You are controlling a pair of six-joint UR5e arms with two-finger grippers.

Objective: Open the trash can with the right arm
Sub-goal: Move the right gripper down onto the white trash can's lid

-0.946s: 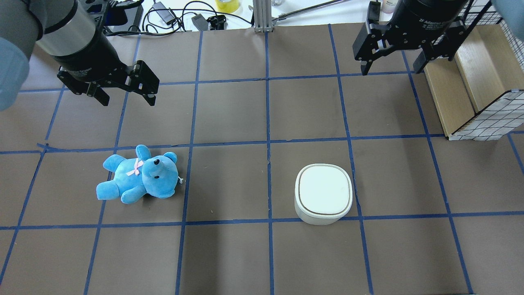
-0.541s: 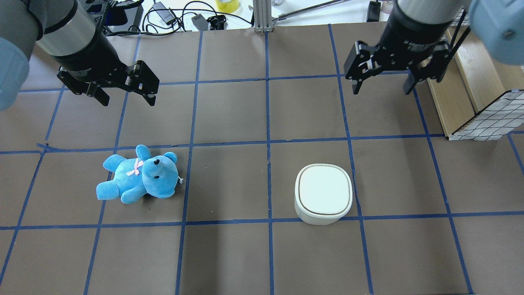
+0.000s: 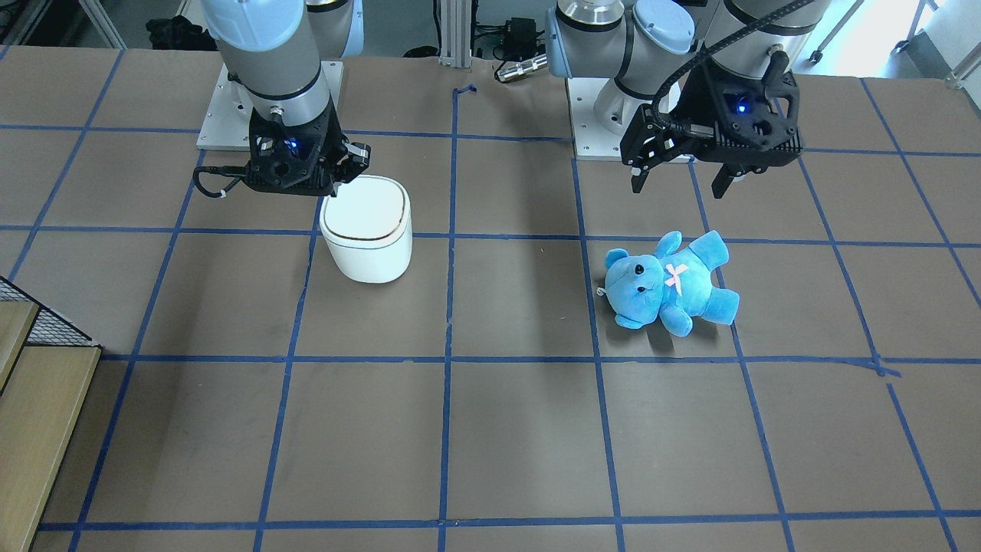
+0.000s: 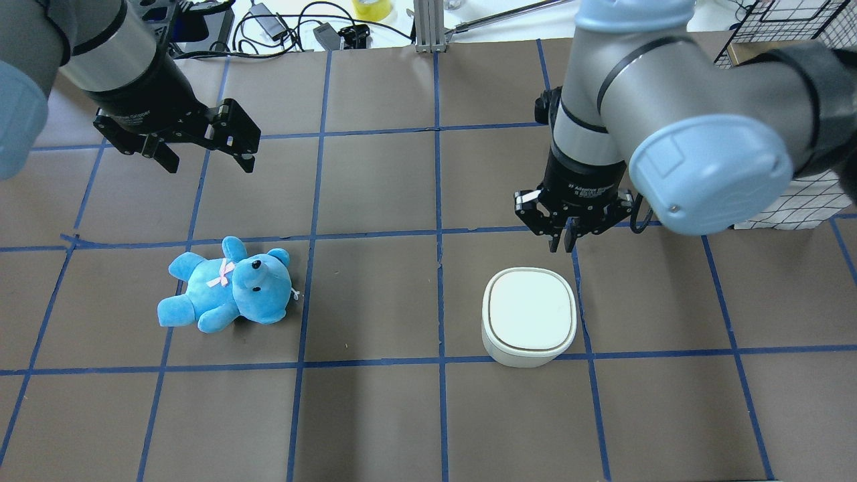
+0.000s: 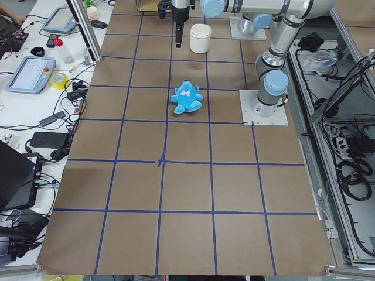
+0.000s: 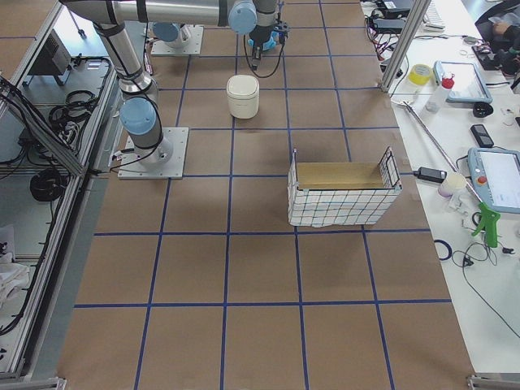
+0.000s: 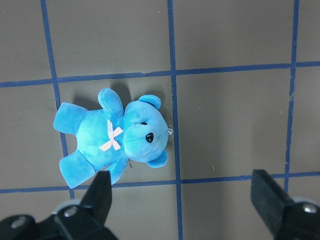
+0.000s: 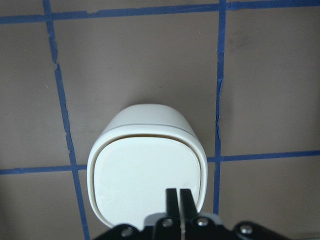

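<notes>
The white trash can [image 4: 529,316] stands with its lid shut, right of the table's middle. It also shows in the front view [image 3: 366,222] and in the right wrist view [image 8: 145,182]. My right gripper [image 4: 561,242] is shut and empty, fingers pressed together and pointing down. It hangs over the far right part of the can. In the right wrist view the right gripper [image 8: 178,199] sits over the lid's edge. It does not touch the lid. My left gripper [image 4: 209,161] is open and empty, high above the table at the far left.
A blue teddy bear [image 4: 227,288] lies on the left half of the table, below the left gripper [image 7: 185,200]. A wire basket with a wooden inside [image 6: 341,195] stands at the right edge. Cables and small items lie beyond the far edge.
My right arm has swung in from the far right by the basket to over the can. Its gripper, open before, is now shut. The left arm, teddy and can have not moved.
</notes>
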